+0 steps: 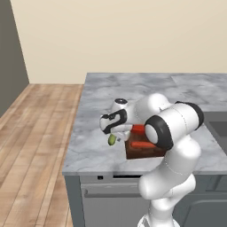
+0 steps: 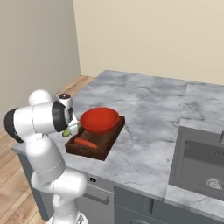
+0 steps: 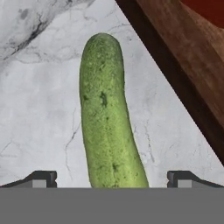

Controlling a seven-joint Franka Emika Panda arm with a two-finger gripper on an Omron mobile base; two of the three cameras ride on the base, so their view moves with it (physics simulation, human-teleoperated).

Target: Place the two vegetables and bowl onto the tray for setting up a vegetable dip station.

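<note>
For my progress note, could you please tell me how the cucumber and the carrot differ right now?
The cucumber is green and lies on the marble counter beside the tray; the carrot is orange-red and lies inside the tray. The open gripper straddles the cucumber, not the carrot. Both lie flat.

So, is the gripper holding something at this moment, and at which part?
Nothing is held. The gripper is open, its fingertips standing apart on either side of the cucumber, which lies on the counter beside the tray.
</note>
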